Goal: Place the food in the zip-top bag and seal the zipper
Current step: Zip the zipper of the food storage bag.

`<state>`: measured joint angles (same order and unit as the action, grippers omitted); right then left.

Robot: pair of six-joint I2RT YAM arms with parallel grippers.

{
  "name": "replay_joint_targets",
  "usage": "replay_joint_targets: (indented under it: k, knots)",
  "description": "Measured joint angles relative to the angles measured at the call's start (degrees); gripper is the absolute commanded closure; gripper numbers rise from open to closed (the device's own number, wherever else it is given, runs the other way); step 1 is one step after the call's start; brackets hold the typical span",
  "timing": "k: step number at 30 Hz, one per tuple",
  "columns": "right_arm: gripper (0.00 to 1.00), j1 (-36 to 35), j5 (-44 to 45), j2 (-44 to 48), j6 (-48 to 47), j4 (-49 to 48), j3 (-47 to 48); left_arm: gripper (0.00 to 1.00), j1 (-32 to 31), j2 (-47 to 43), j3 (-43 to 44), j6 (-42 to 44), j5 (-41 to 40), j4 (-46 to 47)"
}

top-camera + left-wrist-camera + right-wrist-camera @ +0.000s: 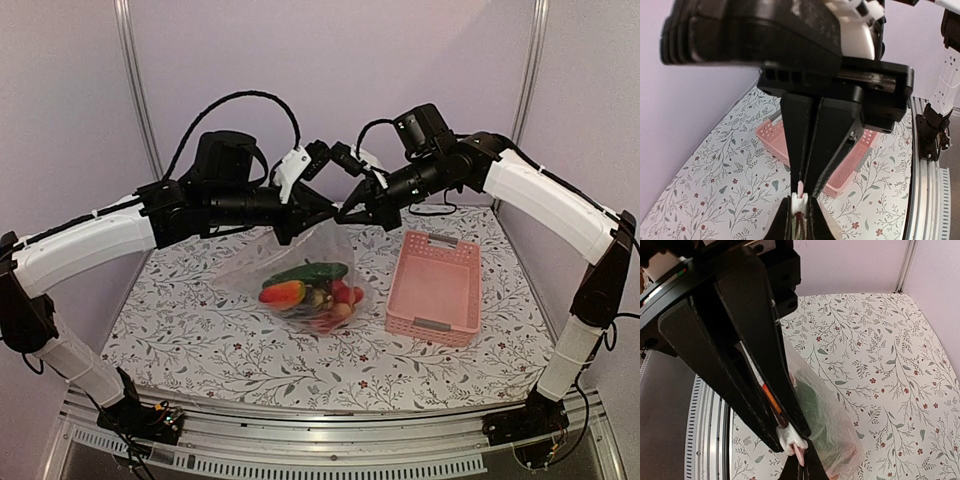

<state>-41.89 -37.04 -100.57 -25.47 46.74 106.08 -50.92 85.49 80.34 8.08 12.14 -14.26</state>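
The clear zip-top bag (318, 250) hangs at table centre and holds the food: a green cucumber (306, 272), a red-orange pepper (283, 293) and red fruits (342, 296). My left gripper (322, 214) and right gripper (347, 214) meet tip to tip at the bag's top edge, both shut. In the right wrist view my right gripper (792, 437) pinches the pink end of the zipper. The bag (837, 422) hangs beside it. In the left wrist view my left gripper (804, 192) is shut on the white zipper slider (799, 204).
A pink slotted basket (436, 285) stands right of the bag and also shows in the left wrist view (771, 134). The floral tablecloth (200, 330) covers the table. Walls and frame posts stand behind and to both sides.
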Motion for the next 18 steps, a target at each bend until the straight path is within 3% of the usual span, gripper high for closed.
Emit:
replay_joint_targets:
  k: [10,18]
  knots:
    - [1.0,7.4,-3.6,1.4,-0.1,-1.6,-1.7,1.0,1.7,-0.5,-0.2,-0.2,-0.8,-2.2]
    - [1.0,12.2,-4.5,2.8,-0.3,-2.3,-3.9,1.0,3.8,-6.6,-6.7,-0.9,-1.3,-4.0]
